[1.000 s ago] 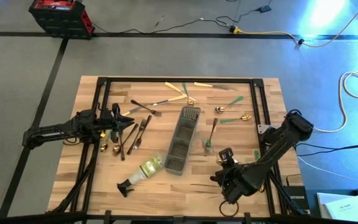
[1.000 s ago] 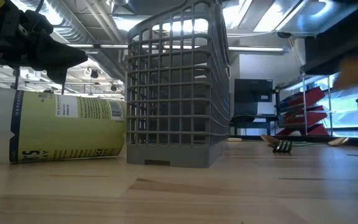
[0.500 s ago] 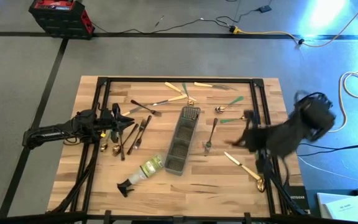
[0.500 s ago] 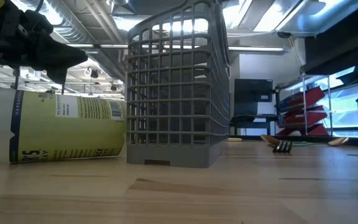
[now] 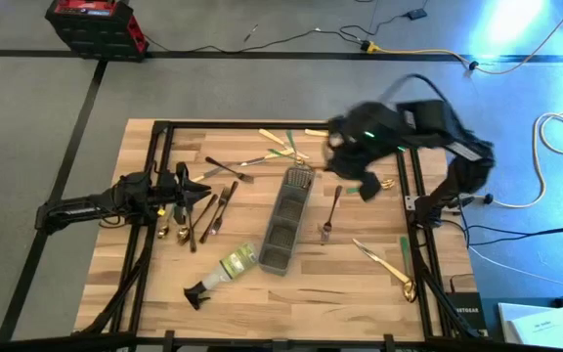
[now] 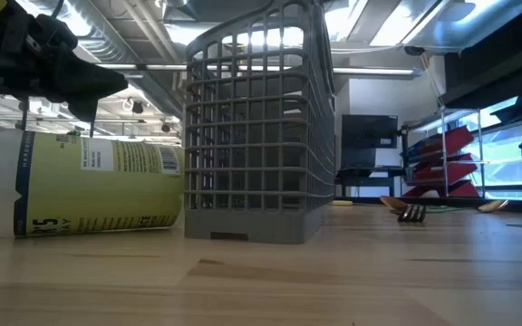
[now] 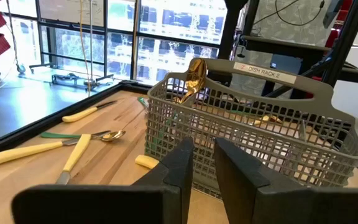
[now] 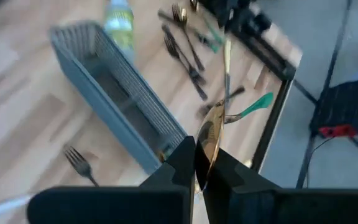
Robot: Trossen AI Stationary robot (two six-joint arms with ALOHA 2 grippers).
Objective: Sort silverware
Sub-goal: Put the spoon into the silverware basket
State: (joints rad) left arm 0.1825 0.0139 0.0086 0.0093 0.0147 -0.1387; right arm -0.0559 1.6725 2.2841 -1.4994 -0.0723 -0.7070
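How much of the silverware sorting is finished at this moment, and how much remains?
Done: little. The left wrist view shows a gold spoon standing in the grey mesh caddy. In hand: the right pincer, above the caddy's far end, is shut on a gold utensil. Left: most pieces lie loose on the table, such as dark forks by the idle left pincer.

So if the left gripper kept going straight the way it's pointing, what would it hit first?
Probably the grey mesh caddy: in the wrist view it stands right ahead of the left gripper, past a stretch of bare table. How far off is hard to tell.
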